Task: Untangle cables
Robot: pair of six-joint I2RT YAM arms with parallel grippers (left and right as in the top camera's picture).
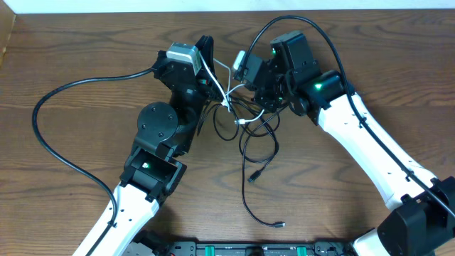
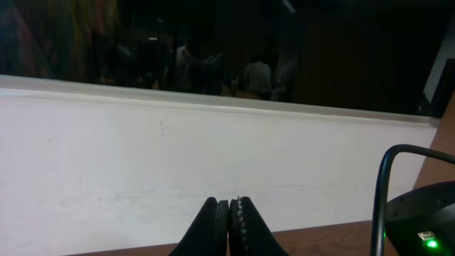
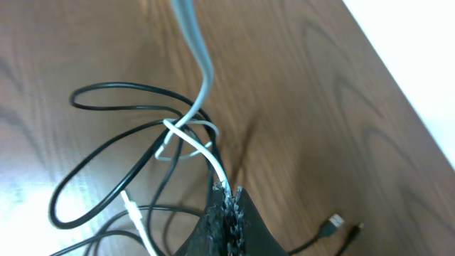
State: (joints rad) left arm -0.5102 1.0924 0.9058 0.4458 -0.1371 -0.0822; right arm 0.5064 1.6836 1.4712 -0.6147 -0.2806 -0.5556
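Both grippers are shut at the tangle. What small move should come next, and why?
Likely, pull the right gripper gently away from the left gripper. It is shut on the white cable, which wraps around the black cables in a small knot just ahead of it; a slow pull may show where it catches.

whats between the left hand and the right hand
A white cable, knotted with black cables, runs between left hand and right hand, which pinches it; clearest overhead.
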